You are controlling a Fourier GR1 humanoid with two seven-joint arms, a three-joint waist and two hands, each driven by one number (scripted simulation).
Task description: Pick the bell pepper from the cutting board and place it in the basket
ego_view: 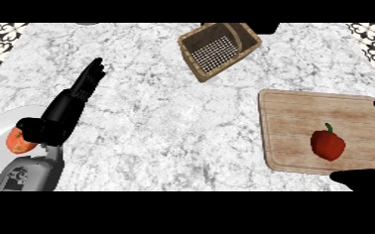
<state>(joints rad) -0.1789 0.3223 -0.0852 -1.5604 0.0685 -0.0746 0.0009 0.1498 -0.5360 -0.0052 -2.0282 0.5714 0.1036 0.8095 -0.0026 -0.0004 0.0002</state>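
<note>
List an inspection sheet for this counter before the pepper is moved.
Surface: marble counter, grey-white.
Job's things: bell pepper lies on the cutting board at right; basket at far centre, pepper not in it.
Clutter: orange-red fruit on a white plate at the left edge.
Hands: left hand open at left, holding nothing; right hand barely shows at the lower right edge.
Cables: nothing seen.
Surroundings: patterned tile at the far corners.
</note>
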